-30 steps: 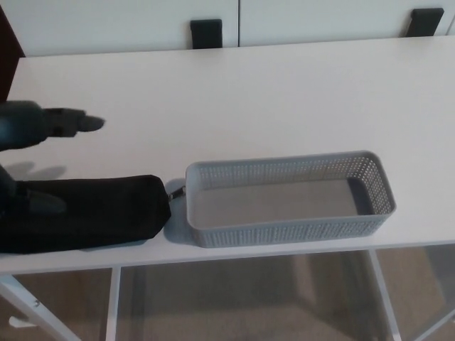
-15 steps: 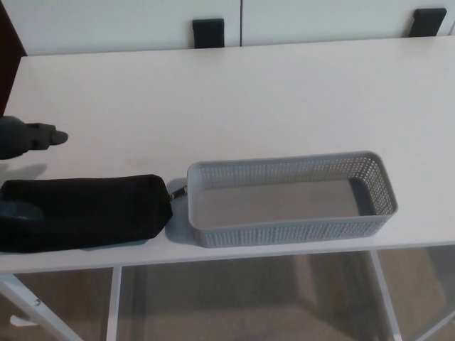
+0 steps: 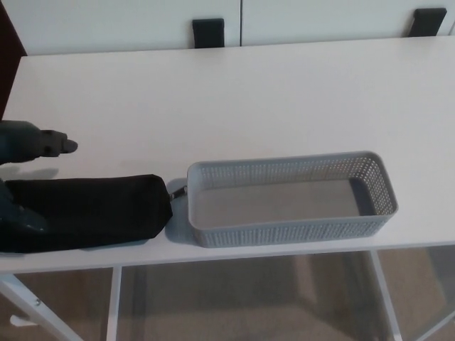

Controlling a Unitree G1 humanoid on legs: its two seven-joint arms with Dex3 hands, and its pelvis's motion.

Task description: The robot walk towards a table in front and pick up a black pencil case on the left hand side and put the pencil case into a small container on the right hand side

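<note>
Left hand (image 3: 28, 153) back out over the case (image 3: 89, 212) after pulling off toward the frame edge half a second ago; a second ago reached further along the table (image 3: 234, 99). One finger (image 3: 60, 143) sticks out past the case's far edge, another dark part sits low at the near-left end of the case. Looks like straddling the case from its left end, fingers apart, nothing pinched yet. Whether any pad touches the fabric: cannot tell, too much of the hand cut off by the frame. Case itself unmoved across all three frames, flat on the table under and just right of the hand, long axis pointing away toward the basket (image 3: 384, 186). Zip pull (image 3: 179, 192) at the far end of the case, right at the basket's near wall, touching or nearly so. Meaning: grasp not made, only re-approach; likely a correction of hand placement before closing. Lift and transfer all still to do. Basket further right past the case end, open top, perforated walls, empty, bare floor visible. Long enough by eye to take the case lengthwise. Right hand not in view. Risk: grip at the extreme left end, so the case may droop on lift and snag the basket wall.
</note>
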